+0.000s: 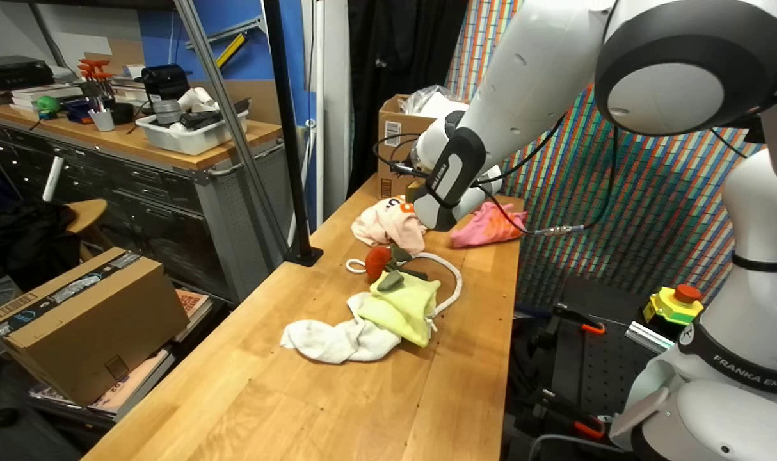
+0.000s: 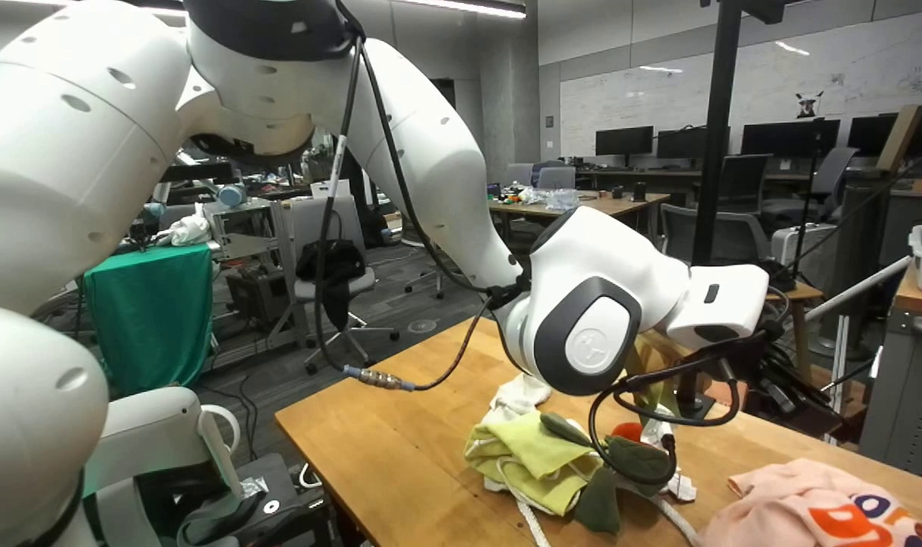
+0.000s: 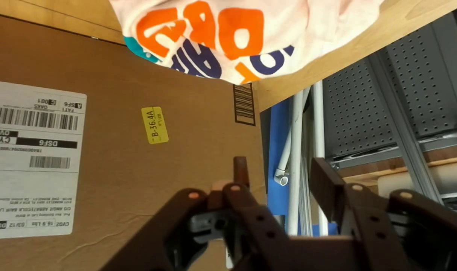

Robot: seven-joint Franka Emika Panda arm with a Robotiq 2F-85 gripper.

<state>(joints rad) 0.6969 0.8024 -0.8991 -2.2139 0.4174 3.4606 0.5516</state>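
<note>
gripper [image 3: 283, 177]: is being held released, fingers [image 3: 241, 171] parted, before the cardboard box [image 3: 134, 173] | peach printed cloth [image 1: 385, 221]: is being supported by the wooden table [image 1: 363, 410], near the box | pink cloth [image 1: 488, 225]: is being supported near the box | yellow-green cloth [image 1: 404, 306]: is being supported farther from the box than both

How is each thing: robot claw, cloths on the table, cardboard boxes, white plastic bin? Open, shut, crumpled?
Dark robot gripper: open, holding nothing.
Peach cloth with orange letters: crumpled.
Pink-and-orange cloth: bunched up.
Yellow-green cloth: crumpled.
Long white cloth: wrinkled.
Labelled brown cardboard box: open on top, filled.
Black-taped brown cardboard box: shut.
White plastic bin: open, filled.
</note>
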